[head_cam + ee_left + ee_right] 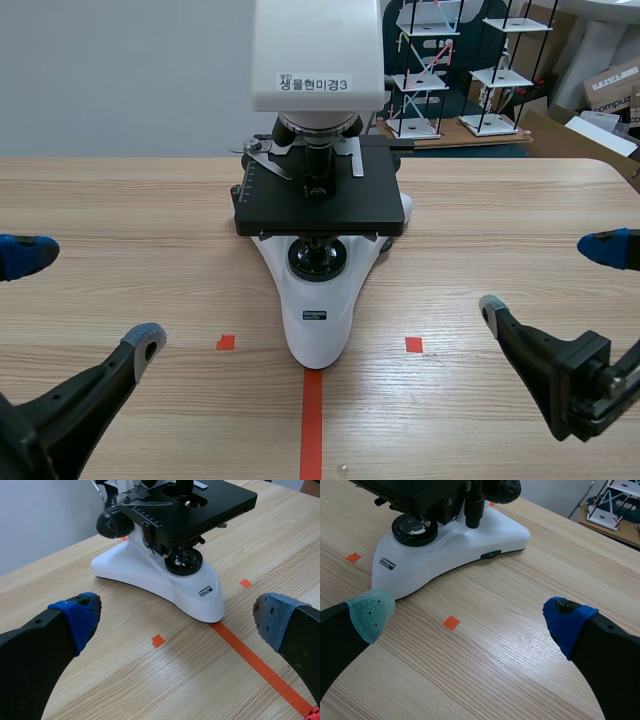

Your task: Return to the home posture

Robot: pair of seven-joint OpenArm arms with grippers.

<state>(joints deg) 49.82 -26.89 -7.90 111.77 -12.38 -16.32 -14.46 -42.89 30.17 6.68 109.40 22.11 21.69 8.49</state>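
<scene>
A white and black microscope (318, 180) stands at the middle of the wooden table, its base (165, 582) ahead of my left gripper and its foot (445, 555) ahead of my right one. My left gripper (75, 300) hangs low at the near left, open, with nothing between its fingers (75, 620). My right gripper (555, 275) hangs low at the near right, also open and empty, one pad (370, 614) pale green, the other blue. Both grippers are apart from the microscope.
White model racks (425, 70) and cardboard boxes (610, 85) stand beyond the table's far right edge. A grey wall lies behind the far left. Bare table surface (120, 230) stretches on either side of the microscope.
</scene>
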